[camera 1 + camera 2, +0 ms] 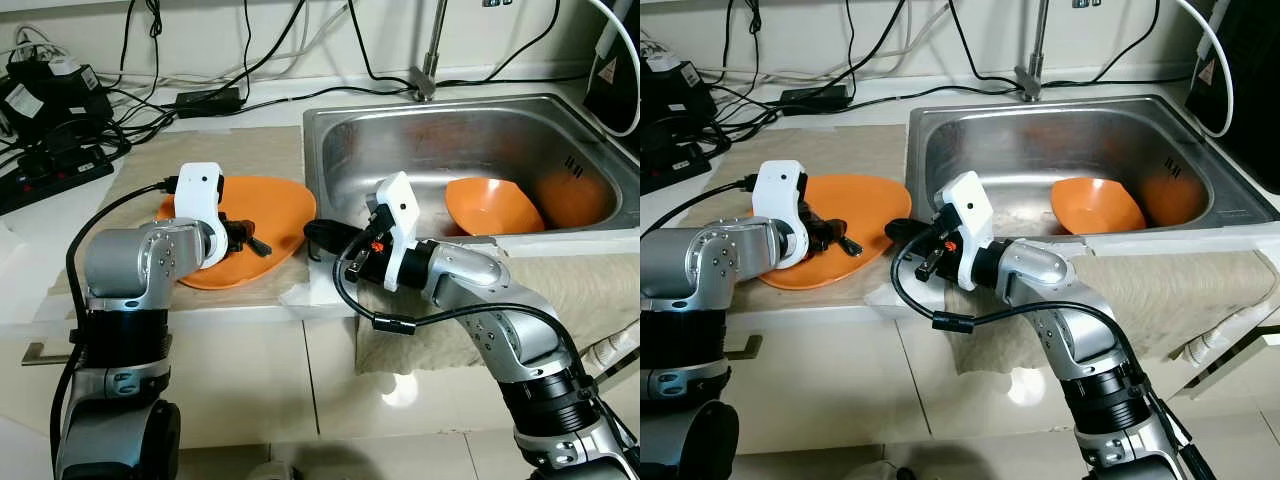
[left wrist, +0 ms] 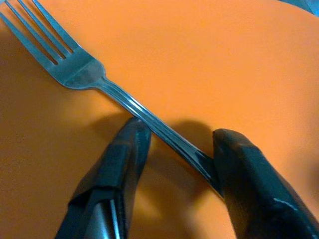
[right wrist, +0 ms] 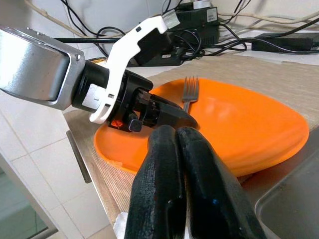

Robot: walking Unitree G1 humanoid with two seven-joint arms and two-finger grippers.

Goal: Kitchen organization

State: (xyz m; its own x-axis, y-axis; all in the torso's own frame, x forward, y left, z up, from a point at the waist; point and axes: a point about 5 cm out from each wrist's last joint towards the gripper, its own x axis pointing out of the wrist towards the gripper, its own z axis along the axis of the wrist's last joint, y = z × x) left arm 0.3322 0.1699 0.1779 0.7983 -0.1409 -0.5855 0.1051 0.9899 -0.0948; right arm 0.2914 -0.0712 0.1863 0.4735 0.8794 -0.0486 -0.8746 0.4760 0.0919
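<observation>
A silver fork lies on the orange plate on the counter left of the sink. My left gripper is low over the plate, open, with its two black fingers on either side of the fork's handle and touching it. In the right wrist view the fork points its tines away across the plate. My right gripper hovers at the plate's right edge by the sink's corner, shut and holding nothing, its fingers pressed together.
The steel sink holds an orange bowl and its orange reflection at the right. A beige cloth hangs over the counter's front. A power strip and cables lie at the back left. The faucet stands behind the sink.
</observation>
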